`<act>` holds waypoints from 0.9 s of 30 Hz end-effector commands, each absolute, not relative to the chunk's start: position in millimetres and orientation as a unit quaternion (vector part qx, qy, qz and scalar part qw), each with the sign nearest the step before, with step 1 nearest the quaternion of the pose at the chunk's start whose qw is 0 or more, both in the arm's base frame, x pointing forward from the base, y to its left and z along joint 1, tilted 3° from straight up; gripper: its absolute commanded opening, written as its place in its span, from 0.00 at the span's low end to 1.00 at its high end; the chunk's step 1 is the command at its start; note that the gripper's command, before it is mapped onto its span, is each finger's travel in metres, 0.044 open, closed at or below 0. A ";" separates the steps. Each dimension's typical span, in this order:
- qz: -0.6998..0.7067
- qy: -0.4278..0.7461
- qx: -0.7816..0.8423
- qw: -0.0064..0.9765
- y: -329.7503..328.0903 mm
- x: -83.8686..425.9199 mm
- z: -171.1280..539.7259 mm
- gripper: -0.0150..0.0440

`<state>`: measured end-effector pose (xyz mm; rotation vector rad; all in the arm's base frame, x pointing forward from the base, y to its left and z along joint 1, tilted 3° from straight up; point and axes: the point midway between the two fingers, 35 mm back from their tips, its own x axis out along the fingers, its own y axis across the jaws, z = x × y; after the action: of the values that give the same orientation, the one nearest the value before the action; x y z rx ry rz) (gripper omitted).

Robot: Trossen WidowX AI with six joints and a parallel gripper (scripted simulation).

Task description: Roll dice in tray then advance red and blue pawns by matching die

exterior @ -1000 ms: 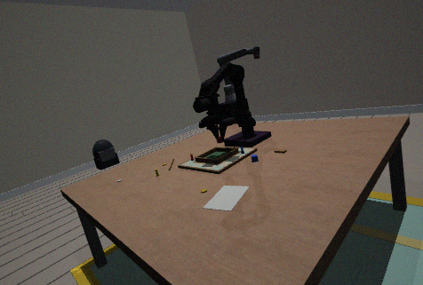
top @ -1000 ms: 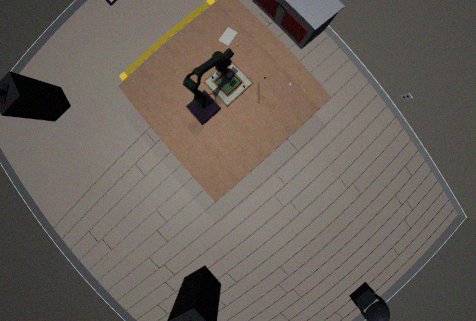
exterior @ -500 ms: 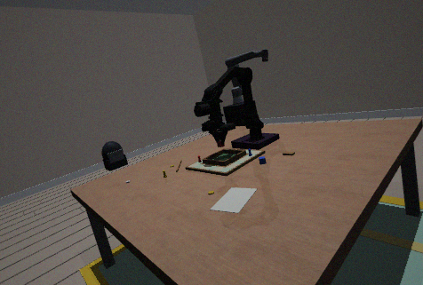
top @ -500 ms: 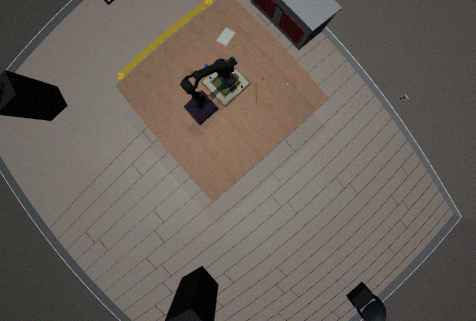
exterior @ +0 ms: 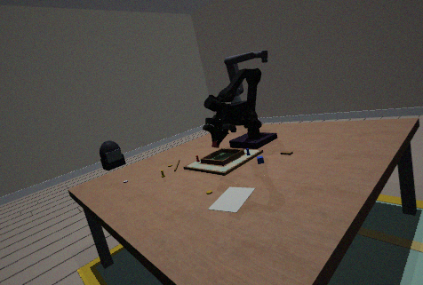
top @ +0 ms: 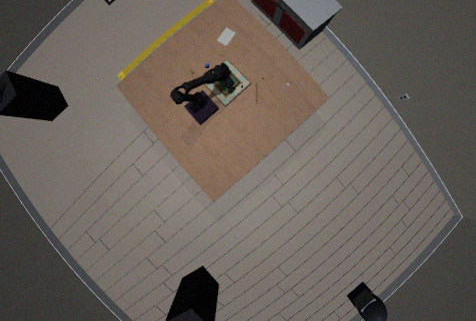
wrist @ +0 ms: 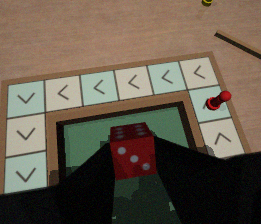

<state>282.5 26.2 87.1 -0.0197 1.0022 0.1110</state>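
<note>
Gripper: nearly closed on red die, lower centre of wrist view, above tray | red pawn: right | blue die: exterior centre-right, off board, bare table around

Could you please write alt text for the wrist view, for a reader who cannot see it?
The hand grips a red die above a green-floored tray. Around the tray runs a track of pale squares marked with arrows, where a red pawn stands at the right; a thin stick lies beyond.
</note>
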 end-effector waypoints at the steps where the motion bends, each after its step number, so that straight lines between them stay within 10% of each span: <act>1: 0.055 0.434 -0.003 0.899 26.6 281.8 86.1 0.25; 27: 0.054 0.351 0.004 0.935 20.2 250.5 118.9 0.25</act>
<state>250.5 20.1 119.0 0.0073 0.7176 0.1098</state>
